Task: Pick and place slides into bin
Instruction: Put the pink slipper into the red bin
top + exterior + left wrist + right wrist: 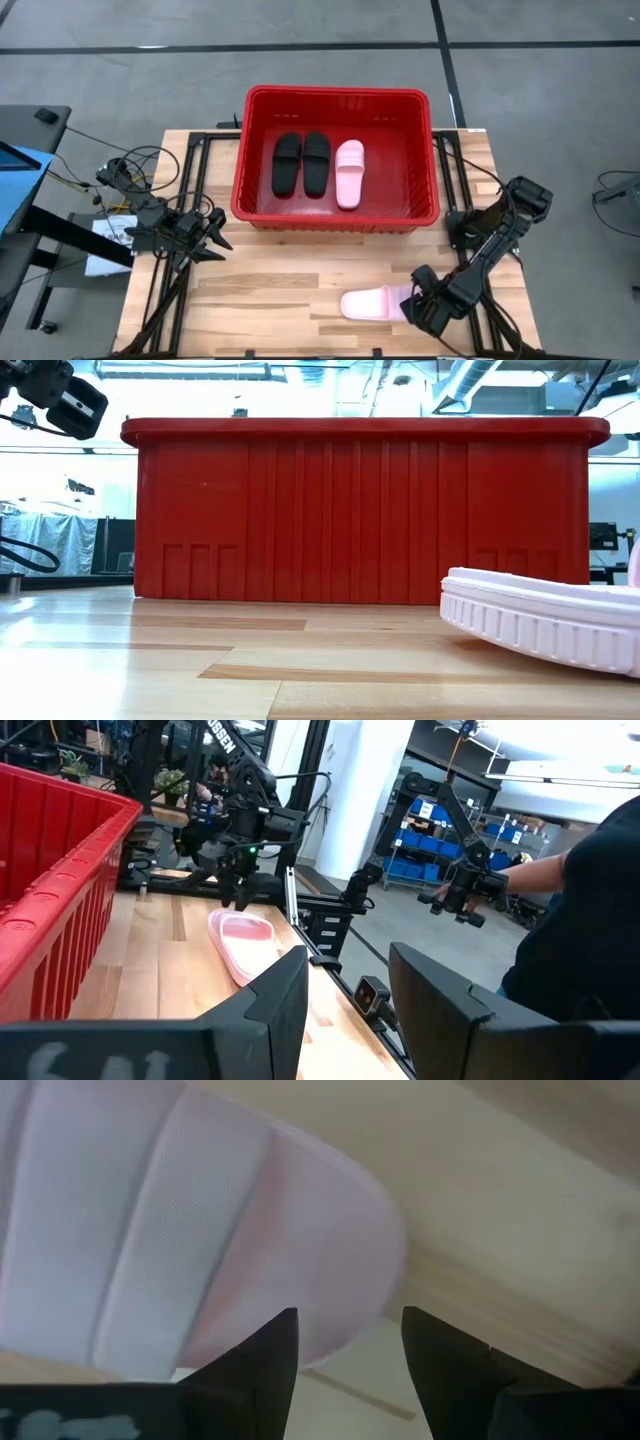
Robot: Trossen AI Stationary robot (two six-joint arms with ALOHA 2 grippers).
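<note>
Right gripper (418,300), jaws part open and holding nothing, sits at the last pink slide (372,303) near the table's (300,280) front edge

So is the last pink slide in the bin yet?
Out. The pink slide lies on the table, apart from the bin; the part-open right gripper is at it.

The red ribbed bin (335,96) stands at the bench's far middle. Inside it, two black slides (301,163) lie side by side, with a pale pink slide (349,173) just beside them. Another pink slide (372,302) lies outside, near the bench's front right.
</note>
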